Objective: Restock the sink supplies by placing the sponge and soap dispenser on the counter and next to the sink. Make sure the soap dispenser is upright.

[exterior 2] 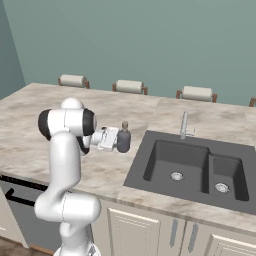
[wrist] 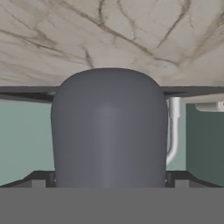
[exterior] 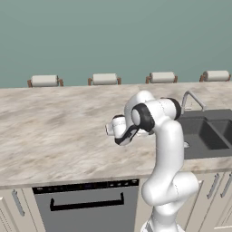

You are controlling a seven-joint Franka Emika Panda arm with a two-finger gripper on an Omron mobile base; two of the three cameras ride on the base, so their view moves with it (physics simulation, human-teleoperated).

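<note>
The soap dispenser (exterior 2: 124, 142), a squat grey-blue bottle with its pump on top, stands upright just left of the sink (exterior 2: 186, 161). My gripper (exterior 2: 119, 140) reaches in sideways from the left and is shut on its body. In the hand view the soap dispenser (wrist: 109, 131) sits large between the dark fingertips (wrist: 41, 180). That view is rolled, so the marbled counter (wrist: 131, 35) runs across its top. I cannot tell whether the bottle's base touches the counter (exterior 2: 50, 117). In the left base view my own arm hides the bottle. The sponge is out of view.
The curved faucet (exterior 2: 184, 125) rises at the sink's back edge. The sink (exterior: 206, 131) lies at the right of the counter (exterior: 54, 122). Several chair backs (exterior: 44, 80) line the far edge. A dishwasher front (exterior: 86, 204) sits below the near edge.
</note>
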